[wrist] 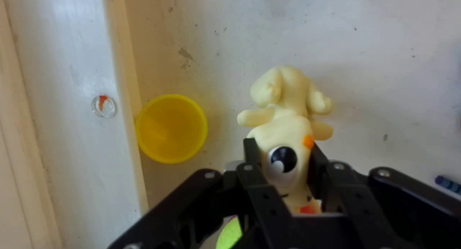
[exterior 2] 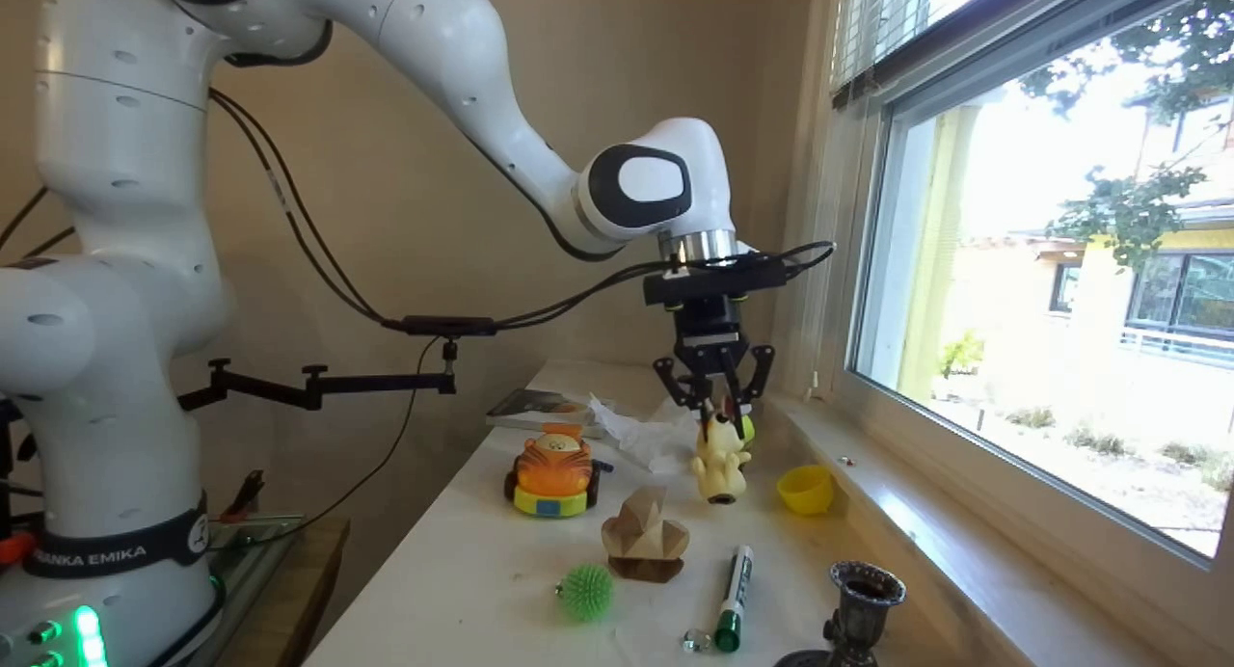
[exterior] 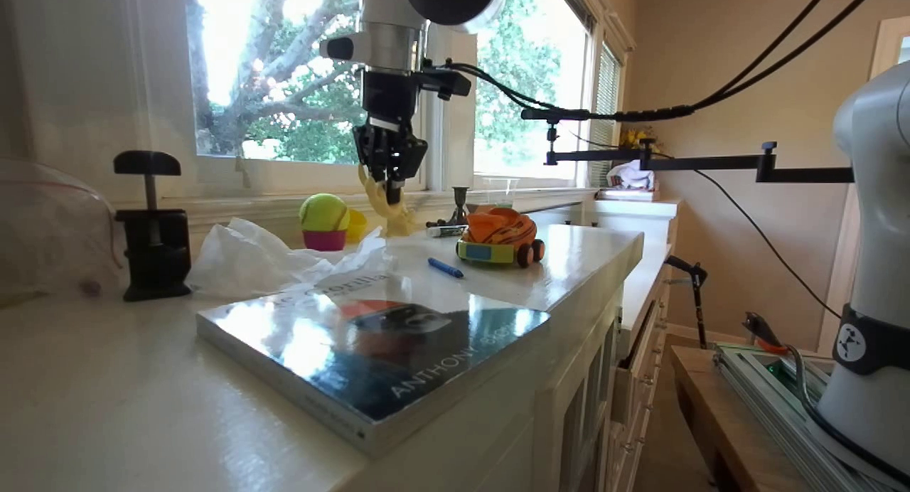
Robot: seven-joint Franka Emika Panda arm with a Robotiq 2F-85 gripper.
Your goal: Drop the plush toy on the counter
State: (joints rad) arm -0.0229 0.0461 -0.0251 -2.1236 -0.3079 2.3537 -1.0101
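A pale yellow toy figure with large eyes hangs in my gripper in the wrist view [wrist: 279, 128]. It also shows in both exterior views [exterior: 398, 220] [exterior 2: 721, 466]. My gripper [wrist: 282, 152] is shut around its head, one black finger on each side. In the exterior views the gripper [exterior: 391, 186] [exterior 2: 725, 424] points down at a slight tilt. The toy is over the white counter [exterior 2: 453, 571], its legs hanging down; I cannot tell if they touch the surface. Part of its head is hidden between the fingers.
A yellow cup [exterior 2: 805, 491] stands beside the toy by the sill [wrist: 72, 134]. An orange tiger car [exterior 2: 554, 476], brown faceted object [exterior 2: 644, 542], spiky green ball [exterior 2: 586, 592], marker [exterior 2: 736, 590] and candle holder [exterior 2: 858, 609] are around. Crumpled paper [exterior: 263, 261] and a book [exterior: 370, 357] lie farther along.
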